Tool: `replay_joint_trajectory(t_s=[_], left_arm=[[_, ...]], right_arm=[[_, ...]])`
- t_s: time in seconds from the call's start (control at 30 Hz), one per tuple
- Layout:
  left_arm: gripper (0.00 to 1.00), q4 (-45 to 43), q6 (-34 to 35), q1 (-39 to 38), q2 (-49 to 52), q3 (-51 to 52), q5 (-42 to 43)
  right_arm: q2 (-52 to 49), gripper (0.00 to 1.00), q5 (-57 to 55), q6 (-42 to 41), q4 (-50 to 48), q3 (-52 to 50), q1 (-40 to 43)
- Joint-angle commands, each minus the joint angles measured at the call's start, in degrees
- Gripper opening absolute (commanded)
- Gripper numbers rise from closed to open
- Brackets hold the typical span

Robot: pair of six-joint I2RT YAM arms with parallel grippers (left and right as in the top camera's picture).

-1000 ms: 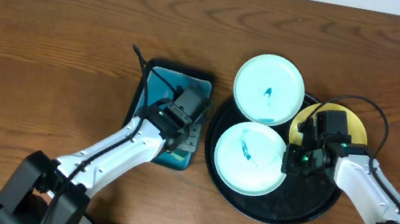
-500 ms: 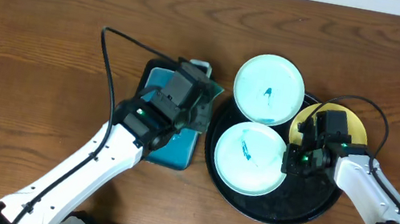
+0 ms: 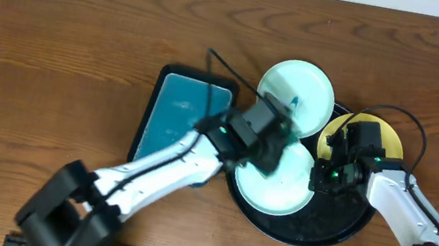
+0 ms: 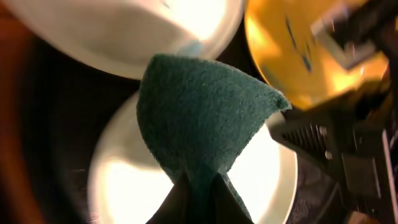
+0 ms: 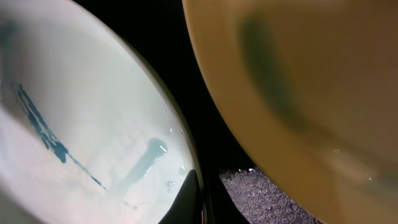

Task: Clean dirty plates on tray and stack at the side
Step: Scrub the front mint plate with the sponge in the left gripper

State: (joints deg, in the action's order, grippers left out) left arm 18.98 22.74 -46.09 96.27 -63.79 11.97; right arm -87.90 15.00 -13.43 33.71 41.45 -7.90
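On the round black tray (image 3: 335, 234) lies the near mint plate (image 3: 279, 196), marked with teal scribbles (image 5: 38, 127). My right gripper (image 3: 318, 173) is shut on its right rim (image 5: 200, 199). My left gripper (image 3: 276, 148) hovers over this plate, shut on a dark green scrubbing pad (image 4: 205, 118) that hangs above the plate's middle. The far mint plate (image 3: 296, 91), also marked, leans over the tray's back rim. The yellow plate (image 3: 387, 136) sits at the tray's right, mostly under my right wrist, and carries dark marks (image 4: 297, 46).
A teal rectangular tray (image 3: 177, 120) lies just left of the black tray. Bare wooden table (image 3: 53, 50) spreads to the left and back. My two arms come close together over the near plate.
My left arm has swung right from the teal tray, carrying the green pad over the near mint plate. The right arm has stayed put on the plate's rim.
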Motion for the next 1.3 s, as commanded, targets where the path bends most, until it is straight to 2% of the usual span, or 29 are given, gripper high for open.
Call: replay_joint_trajectory(t_s=[0.0, 0.27, 0.47, 0.57, 0.7, 0.8, 0.87, 1.07, 1.27], left_arm=[[0.07, -0.7, 1.01, -3.32, 3.23, -1.38, 0.9], [0.07, -2.14, 1.6, -6.73, 8.94, -1.22, -0.35], [0.07, -2.16, 1.6, -6.6, 13.4, -1.22, -12.09], [0.07, -1.9, 1.62, -5.2, 14.6, -1.22, -16.87], [0.07, -1.64, 1.75, -2.29, 14.43, -1.25, -17.42], [0.07, -0.48, 4.37, -0.17, 14.43, -1.25, -17.38], [0.07, 1.33, 7.39, 0.83, 14.43, -1.25, -16.55], [0.07, 7.32, 9.05, -0.44, 14.43, -1.22, -0.79], [0.07, 7.96, 1.36, -5.84, 14.43, -1.22, 9.51]], right_arm=[[-0.28, 0.01, -0.59, -0.92, 0.15, -0.15, -0.5], [-0.28, 0.01, -0.59, -0.92, 0.37, -0.15, -0.5], [-0.28, 0.01, -0.57, -0.92, 0.61, -0.15, -0.5], [-0.28, 0.01, -0.57, -0.92, 0.66, -0.15, -0.5], [-0.28, 0.01, -0.59, -0.92, 1.16, -0.15, -0.5], [-0.28, 0.01, -0.59, -0.92, 1.42, -0.15, -0.5], [-0.28, 0.01, -0.59, -0.92, 1.75, -0.15, -0.5], [-0.28, 0.01, -0.61, -0.9, 2.43, -0.15, -0.5], [-0.28, 0.01, -0.59, -0.92, 2.49, -0.15, -0.5]])
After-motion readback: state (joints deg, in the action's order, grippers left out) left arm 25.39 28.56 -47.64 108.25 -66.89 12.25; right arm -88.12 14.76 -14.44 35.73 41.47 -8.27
